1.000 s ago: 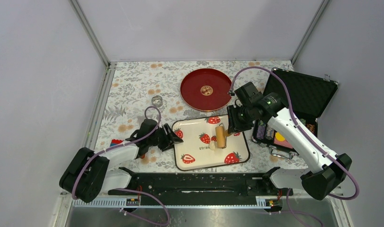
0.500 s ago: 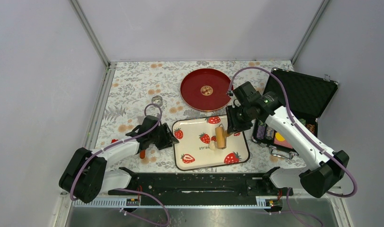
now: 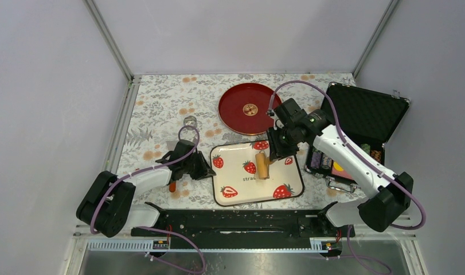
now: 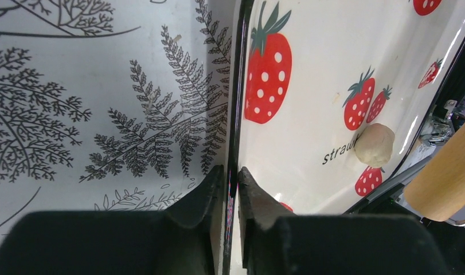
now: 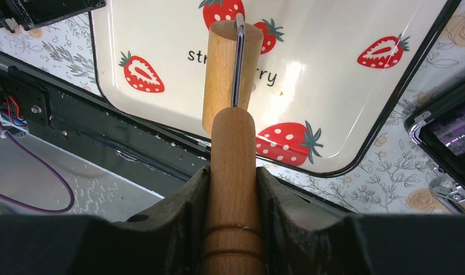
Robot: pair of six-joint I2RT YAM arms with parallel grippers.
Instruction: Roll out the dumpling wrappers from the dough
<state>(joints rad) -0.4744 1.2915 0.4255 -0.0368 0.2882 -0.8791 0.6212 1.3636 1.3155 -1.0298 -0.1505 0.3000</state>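
Note:
The strawberry-print tray (image 3: 235, 192) lies in front of both arms. My left gripper (image 3: 208, 171) is shut on its black left rim (image 4: 234, 114), one finger inside the tray and one outside. The dough (image 4: 374, 145) is a small off-white lump resting on the tray near the printed word. My right gripper (image 3: 274, 150) is shut on the handle (image 5: 233, 166) of the tan wooden roller (image 3: 264, 165), whose barrel (image 5: 227, 63) is over the middle of the tray, above the dough. No dumpling wrappers are in view.
A red plate (image 3: 233, 114) with a gold emblem sits behind the tray. A small metal ring cutter (image 3: 190, 121) stands on the floral cloth at left. An open black case (image 3: 362, 114) fills the right side. A small red-orange object (image 3: 172, 187) lies under my left arm.
My left gripper has slid up to the tray's left rim and closed on it. My right arm has carried the roller a little to the left over the tray.

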